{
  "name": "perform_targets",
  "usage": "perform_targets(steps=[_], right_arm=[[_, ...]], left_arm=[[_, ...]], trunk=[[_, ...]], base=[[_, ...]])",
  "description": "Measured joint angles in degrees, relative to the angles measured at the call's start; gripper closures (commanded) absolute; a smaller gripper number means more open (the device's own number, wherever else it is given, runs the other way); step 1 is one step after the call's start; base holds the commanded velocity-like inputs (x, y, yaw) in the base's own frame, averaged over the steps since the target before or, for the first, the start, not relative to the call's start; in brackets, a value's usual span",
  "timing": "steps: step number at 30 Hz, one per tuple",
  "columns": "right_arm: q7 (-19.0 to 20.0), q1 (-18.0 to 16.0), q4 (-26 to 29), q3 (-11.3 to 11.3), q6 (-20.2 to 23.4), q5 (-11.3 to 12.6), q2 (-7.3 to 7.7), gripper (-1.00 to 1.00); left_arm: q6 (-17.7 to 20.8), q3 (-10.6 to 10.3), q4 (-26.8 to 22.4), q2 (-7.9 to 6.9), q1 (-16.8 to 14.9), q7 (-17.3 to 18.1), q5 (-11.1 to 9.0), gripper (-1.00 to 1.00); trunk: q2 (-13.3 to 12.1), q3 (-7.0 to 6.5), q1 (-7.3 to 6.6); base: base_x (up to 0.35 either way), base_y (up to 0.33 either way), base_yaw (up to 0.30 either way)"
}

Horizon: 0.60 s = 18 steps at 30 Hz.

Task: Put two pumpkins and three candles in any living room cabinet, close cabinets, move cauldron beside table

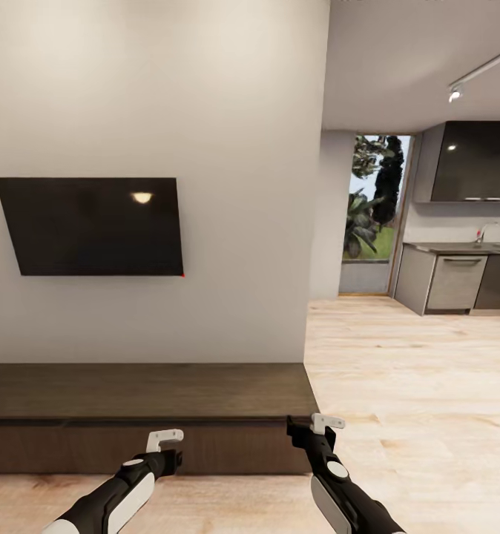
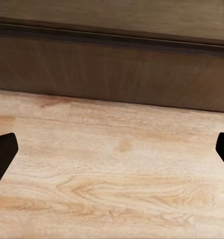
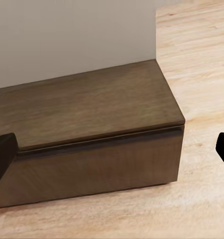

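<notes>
The long, low dark brown cabinet point(image 1: 146, 389) runs along the white wall in front of me, with its plain fronts shut and its flat top bare. My left gripper point(image 1: 166, 447) hangs open just before the cabinet's front, above the floor. My right gripper point(image 1: 311, 429) is open too, near the cabinet's right end. In the left wrist view the cabinet front point(image 2: 112, 74) lies beyond the open gripper point(image 2: 112, 154). The right wrist view looks at the cabinet's right end point(image 3: 92, 109) past the empty open gripper point(image 3: 112, 154). The pumpkins, candles, cauldron and table are out of view.
A black TV point(image 1: 94, 226) hangs on the wall above the cabinet. Light wood floor point(image 1: 398, 371) stretches to the right toward grey kitchen units point(image 1: 458, 282) and a tall window point(image 1: 372, 215) showing plants outside.
</notes>
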<state>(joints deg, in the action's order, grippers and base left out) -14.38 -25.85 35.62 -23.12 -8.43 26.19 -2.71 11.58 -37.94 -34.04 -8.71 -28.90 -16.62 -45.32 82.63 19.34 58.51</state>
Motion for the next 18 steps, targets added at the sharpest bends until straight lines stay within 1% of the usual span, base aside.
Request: perform_targets(steps=[10, 18], right_arm=[[0.06, 0.00, -0.01, -0.03, 0.00, -0.08, 0.02, -1.00], [0.09, 0.00, -0.08, -0.03, 0.00, -0.08, 0.03, -1.00]], left_arm=[[0.09, 0.00, 0.00, -0.01, -0.01, 0.98, 0.01, -1.00], [0.10, 0.01, 1.00, 0.00, -0.03, 3.76, 0.05, -1.00]], trunk=[[-4.01, -1.80, -2.20], [-7.22, -3.23, -3.96]], base=[[0.000, 0.000, 0.000], [0.000, 0.000, 0.000]])
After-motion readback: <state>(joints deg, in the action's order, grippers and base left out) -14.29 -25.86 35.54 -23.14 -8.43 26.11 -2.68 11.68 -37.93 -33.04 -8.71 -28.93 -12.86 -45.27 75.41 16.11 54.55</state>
